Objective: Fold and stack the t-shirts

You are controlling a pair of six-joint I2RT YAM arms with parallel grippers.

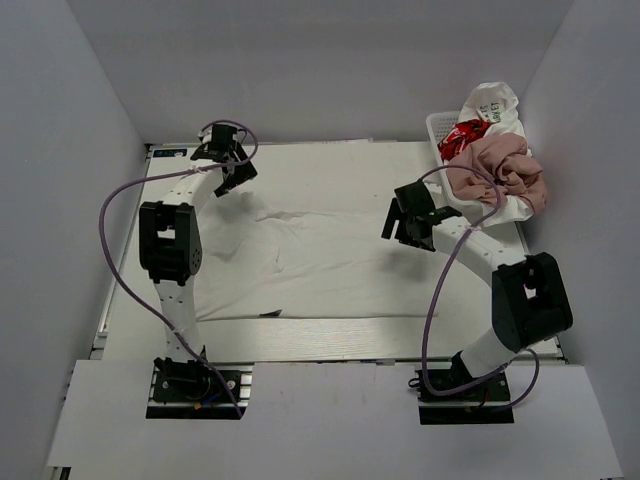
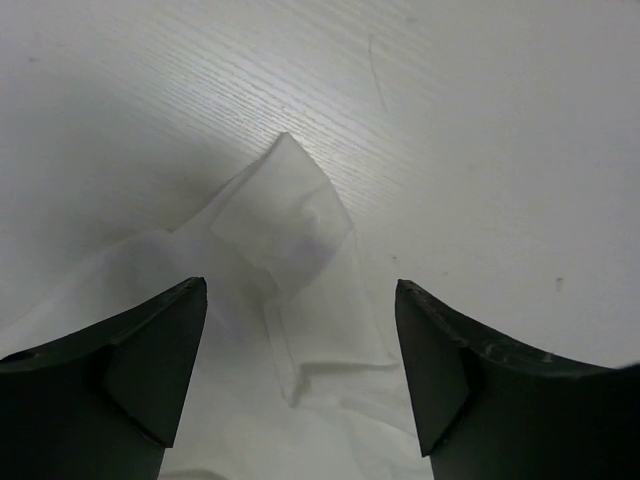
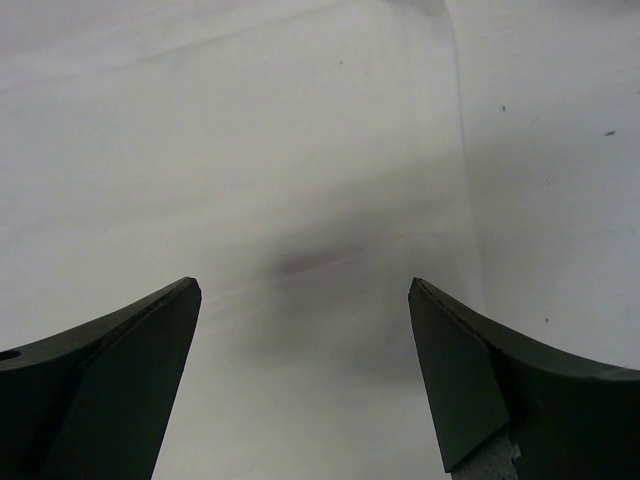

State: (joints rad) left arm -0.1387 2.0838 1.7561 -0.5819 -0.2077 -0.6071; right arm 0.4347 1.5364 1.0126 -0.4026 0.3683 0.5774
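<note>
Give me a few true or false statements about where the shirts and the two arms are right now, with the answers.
1. A white t-shirt lies spread on the table. True.
2. The left fingers and right fingers are both open. True.
3. A pink t-shirt sits on the heap in the basket. True.
4. The basket stands at the far left corner. False: it is at the far right corner.
5. The left fingers are clamped on a sleeve. False: a turned-over bit of cloth lies between them, ungripped.
6. A folded stack is on the table. False: no folded stack shows there, only the one spread shirt.
</note>
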